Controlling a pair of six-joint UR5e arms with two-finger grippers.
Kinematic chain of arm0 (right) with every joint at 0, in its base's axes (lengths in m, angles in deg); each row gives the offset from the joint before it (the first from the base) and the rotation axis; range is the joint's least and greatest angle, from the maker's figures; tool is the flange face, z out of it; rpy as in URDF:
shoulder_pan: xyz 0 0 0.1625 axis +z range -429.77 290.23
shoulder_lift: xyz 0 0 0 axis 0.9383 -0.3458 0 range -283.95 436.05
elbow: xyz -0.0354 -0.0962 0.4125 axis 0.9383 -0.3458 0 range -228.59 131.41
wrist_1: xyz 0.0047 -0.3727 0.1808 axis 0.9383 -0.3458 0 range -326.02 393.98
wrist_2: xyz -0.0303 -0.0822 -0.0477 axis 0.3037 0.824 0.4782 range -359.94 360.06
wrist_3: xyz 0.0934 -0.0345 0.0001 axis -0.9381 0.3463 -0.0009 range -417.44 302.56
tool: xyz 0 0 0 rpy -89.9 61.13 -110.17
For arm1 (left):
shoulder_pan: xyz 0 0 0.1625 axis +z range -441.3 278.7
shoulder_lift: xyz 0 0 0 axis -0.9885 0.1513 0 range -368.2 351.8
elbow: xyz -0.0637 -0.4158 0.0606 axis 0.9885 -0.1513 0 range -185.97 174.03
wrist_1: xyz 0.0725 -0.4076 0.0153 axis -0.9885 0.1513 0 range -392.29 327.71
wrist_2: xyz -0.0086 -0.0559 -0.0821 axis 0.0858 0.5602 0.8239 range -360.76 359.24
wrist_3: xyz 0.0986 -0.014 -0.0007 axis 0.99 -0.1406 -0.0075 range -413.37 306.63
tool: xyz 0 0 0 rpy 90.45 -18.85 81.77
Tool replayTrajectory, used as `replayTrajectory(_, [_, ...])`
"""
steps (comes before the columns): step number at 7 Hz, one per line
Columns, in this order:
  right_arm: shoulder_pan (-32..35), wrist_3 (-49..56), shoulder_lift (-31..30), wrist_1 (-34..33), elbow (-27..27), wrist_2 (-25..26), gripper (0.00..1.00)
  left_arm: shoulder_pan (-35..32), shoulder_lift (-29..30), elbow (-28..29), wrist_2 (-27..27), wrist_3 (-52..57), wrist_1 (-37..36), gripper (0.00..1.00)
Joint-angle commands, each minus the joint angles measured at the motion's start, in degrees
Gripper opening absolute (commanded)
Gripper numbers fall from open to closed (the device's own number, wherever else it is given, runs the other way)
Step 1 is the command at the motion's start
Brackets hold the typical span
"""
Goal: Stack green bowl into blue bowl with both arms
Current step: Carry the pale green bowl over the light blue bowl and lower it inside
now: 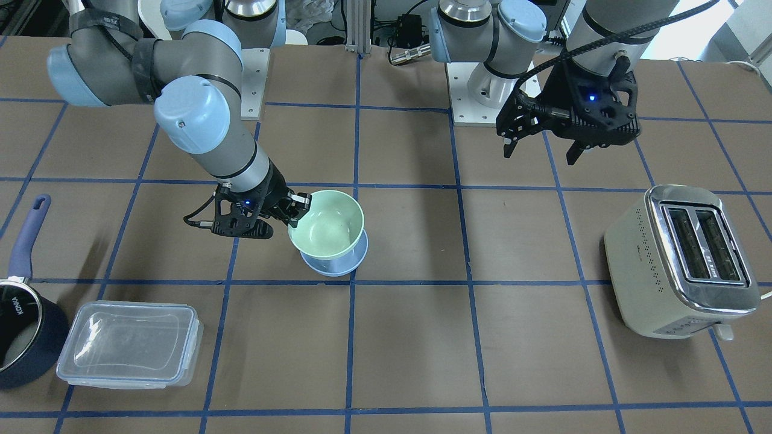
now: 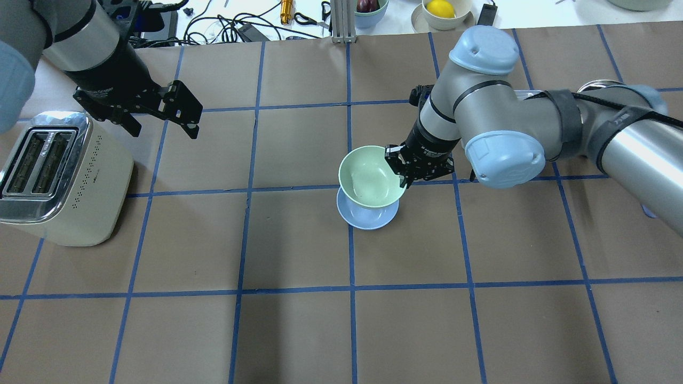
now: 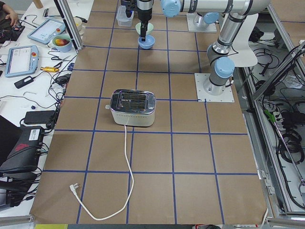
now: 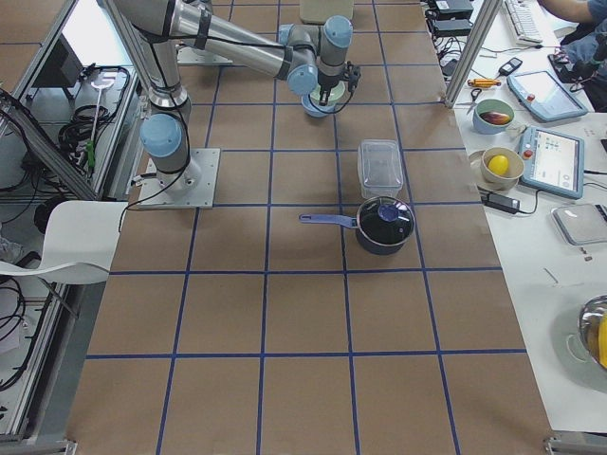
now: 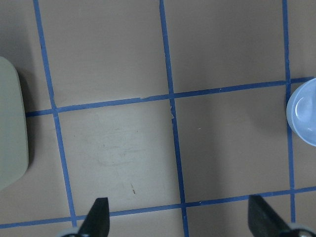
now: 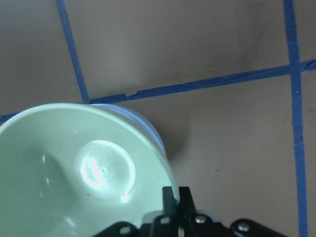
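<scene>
My right claw [image 2: 400, 166] — clamped on the rim of the green bowl [image 2: 368, 181], centre of the overhead frame. Green bowl — tilted, directly over the blue bowl [image 2: 368, 220], which stands on the table [image 2: 299, 320]. My left claw [image 2: 163, 129] — fingers apart, holding nothing, upper left, near the toaster [image 2: 58, 176].

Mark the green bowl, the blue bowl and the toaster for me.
green bowl [image 2: 368, 178]: overhead exterior view, inner floor.
blue bowl [image 2: 368, 221]: overhead exterior view, exposed part of its inside below the green bowl.
toaster [image 2: 98, 184]: overhead exterior view, cream side wall.
</scene>
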Motion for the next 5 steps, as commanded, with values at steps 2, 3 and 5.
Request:
replayTrajectory(2, [0.74, -0.11, 1.87, -4.80, 2.81, 1.54, 0.00, 0.00, -0.12, -0.07, -0.07, 0.00, 0.07, 1.00])
replayTrajectory(3, [0.75, -0.19, 2.57, -6.50, 3.86, 1.28, 0.00, 0.00, -0.20, -0.07, -0.07, 0.00, 0.07, 1.00])
replayTrajectory(5, [0.83, -0.20, 3.02, -7.31, 4.05, 1.46, 0.07, -0.09, -0.21, -0.16, 0.02, 0.00, 0.15, 1.00])
